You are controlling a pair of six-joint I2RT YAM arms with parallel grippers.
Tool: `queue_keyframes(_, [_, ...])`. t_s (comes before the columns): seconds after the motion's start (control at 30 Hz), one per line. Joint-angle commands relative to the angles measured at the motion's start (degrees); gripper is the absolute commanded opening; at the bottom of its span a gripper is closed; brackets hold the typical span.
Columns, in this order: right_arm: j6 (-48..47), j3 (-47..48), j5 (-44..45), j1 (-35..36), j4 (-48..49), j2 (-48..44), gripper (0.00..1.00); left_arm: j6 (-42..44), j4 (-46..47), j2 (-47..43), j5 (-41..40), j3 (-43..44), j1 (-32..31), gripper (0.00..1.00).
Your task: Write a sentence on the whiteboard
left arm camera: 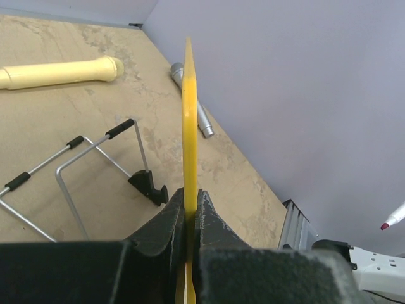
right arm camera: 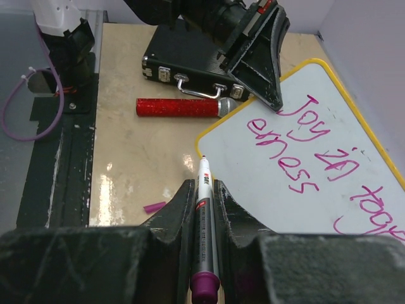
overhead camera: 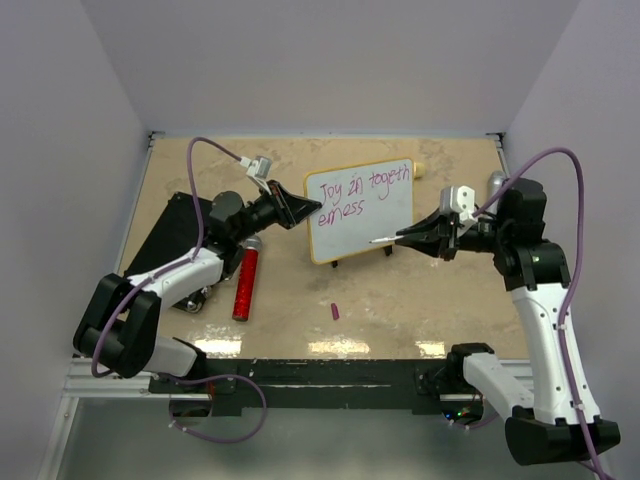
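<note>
The whiteboard (overhead camera: 365, 222) is held tilted in the air above the table's middle. Pink words (overhead camera: 357, 192) reading "Joy in togeth / erness" cover its upper part. My left gripper (overhead camera: 314, 207) is shut on its left yellow rim (left arm camera: 189, 114), jaws pinching the edge (left arm camera: 190, 195). My right gripper (overhead camera: 402, 238) is shut on a white marker (right arm camera: 205, 209) with a purple end. The marker's tip (overhead camera: 375, 241) points at the board's blank lower area (right arm camera: 272, 190), below the words (right arm camera: 297, 149). I cannot tell whether the tip touches.
A black case (overhead camera: 165, 235) lies at the left with a red glittery tube (overhead camera: 245, 283) beside it. A small pink cap (overhead camera: 335, 311) lies in front of the board. A cream cylinder (left arm camera: 60, 71) and a silver one (left arm camera: 204, 121) lie behind it, near a wire stand (left arm camera: 95, 155).
</note>
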Motion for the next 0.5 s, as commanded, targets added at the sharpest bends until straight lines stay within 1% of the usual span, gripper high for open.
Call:
queue_keyframes(0.0, [-2.6,1.2,-2.1,-0.3,-1.9,-1.0,0.0,-3.4,12.9,-3.7,0.5,-0.3,0.4,0.0])
queue_keyframes(0.1, [-2.5,0.9,0.3,-0.3,-1.9,-2.1,0.0,-4.5,14.0,-5.9,-0.2,-3.2,0.4,0.0])
queue_keyframes(0.2, [0.2,-1.6,3.9,-0.3,0.9,-3.2,0.0,-5.3,14.0,-8.8,-1.3,-5.1,0.3,0.0])
queue_keyframes(0.27, [2.4,-3.4,5.4,-0.3,4.0,-3.7,0.0,-4.8,13.8,-11.7,-4.6,-6.4,-1.4,0.0])
queue_keyframes(0.33, [2.7,-3.8,6.6,-0.3,4.5,-4.2,0.0,-4.4,13.1,-13.3,-7.5,-8.3,-4.7,0.0])
queue_keyframes(0.4, [1.8,-3.2,7.5,-0.3,3.5,-3.8,0.0,-3.6,13.0,-15.3,-12.6,-10.5,-7.6,0.0])
queue_keyframes(0.43, [1.2,-3.1,7.7,-0.3,2.9,-3.5,0.0,-3.1,13.0,-16.1,-14.7,-11.3,-10.9,0.0])
queue_keyframes(0.47, [0.5,-2.8,7.8,-0.3,2.3,-3.3,0.0,-2.8,13.0,-17.5,-18.7,-12.2,-12.3,0.0])
